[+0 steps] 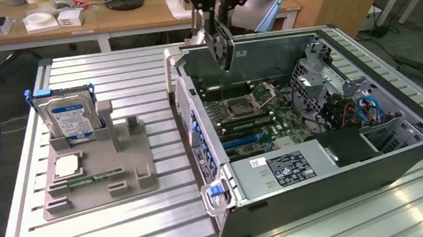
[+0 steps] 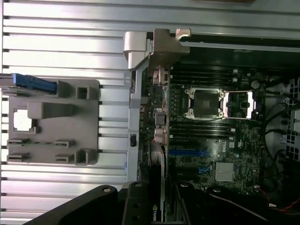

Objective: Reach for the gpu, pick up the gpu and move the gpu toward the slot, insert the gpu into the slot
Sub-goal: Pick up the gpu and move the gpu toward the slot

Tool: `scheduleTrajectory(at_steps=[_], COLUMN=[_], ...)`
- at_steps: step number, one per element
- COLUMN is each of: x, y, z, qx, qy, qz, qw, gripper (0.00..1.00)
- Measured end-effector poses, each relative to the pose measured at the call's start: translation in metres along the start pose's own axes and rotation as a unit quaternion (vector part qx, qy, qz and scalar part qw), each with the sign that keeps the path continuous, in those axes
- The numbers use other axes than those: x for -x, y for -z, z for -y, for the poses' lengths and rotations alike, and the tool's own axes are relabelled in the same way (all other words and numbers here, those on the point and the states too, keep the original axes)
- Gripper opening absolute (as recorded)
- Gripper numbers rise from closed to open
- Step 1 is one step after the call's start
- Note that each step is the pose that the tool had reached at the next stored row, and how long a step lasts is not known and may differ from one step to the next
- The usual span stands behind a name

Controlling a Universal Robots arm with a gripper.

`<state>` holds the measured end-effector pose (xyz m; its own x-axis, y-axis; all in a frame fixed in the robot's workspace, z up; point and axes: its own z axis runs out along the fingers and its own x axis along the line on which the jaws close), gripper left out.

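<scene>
- Exterior view, upper middle of the frame: our gripper is clamped on the gpu, which hangs edge-down above the open case, touching nothing.
- We judge the card is held upright so that its lower edge can meet a slot squarely.
- Blue slots lie on the board, lower in the frame and well apart from the card.
- Wrist view: we look down along the gpu onto the board beside the case's wall.
- At the frame's left, the hard drive stands in the holder, clear of our path.
</scene>
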<state>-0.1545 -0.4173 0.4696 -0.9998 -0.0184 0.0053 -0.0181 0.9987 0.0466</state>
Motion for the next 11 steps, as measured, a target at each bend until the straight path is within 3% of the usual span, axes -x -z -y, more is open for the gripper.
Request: scheduleTrajectory(at_steps=[11], x=[0.050], y=[0.0003], z=[0.0014], qx=[0.0001], qy=[0.000], qz=[-0.0004], qw=[1.0000], gripper=[0.26])
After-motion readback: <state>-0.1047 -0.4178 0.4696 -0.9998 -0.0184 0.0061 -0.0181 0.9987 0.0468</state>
